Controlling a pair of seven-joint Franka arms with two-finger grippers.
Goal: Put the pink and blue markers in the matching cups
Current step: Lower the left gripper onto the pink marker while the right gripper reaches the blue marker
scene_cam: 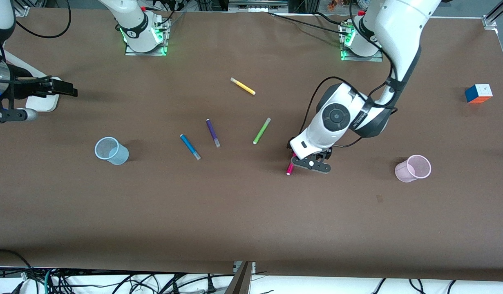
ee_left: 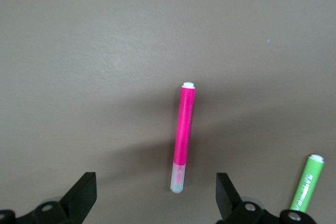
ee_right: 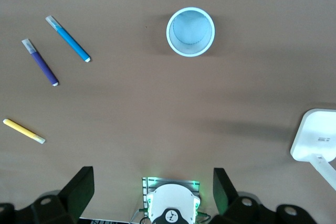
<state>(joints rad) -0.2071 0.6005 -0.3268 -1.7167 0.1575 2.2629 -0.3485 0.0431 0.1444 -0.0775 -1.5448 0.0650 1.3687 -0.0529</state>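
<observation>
At the right arm's end of the brown worktop [scene_cam: 251, 212], the right gripper [scene_cam: 65, 89] waits up in the air with its fingers spread wide and nothing between them. The pale blue translucent plastic cup [scene_cam: 111, 150] stands upright nearby, and toward the middle lie the slim bright blue marker with a greyish cap [scene_cam: 190, 146], a purple marker [scene_cam: 213, 132], a yellow marker [scene_cam: 242, 86] and a lime-green marker [scene_cam: 261, 130] (all four apart from one another). The left gripper [scene_cam: 312, 164] hangs low over the magenta-pink marker with a paler cap [ee_left: 182, 136], fingers wide and clear of it. The pale pink translucent cup [scene_cam: 413, 168] stands toward the left arm's end, a multicoloured puzzle cube [scene_cam: 478, 93] farther from the front camera.
</observation>
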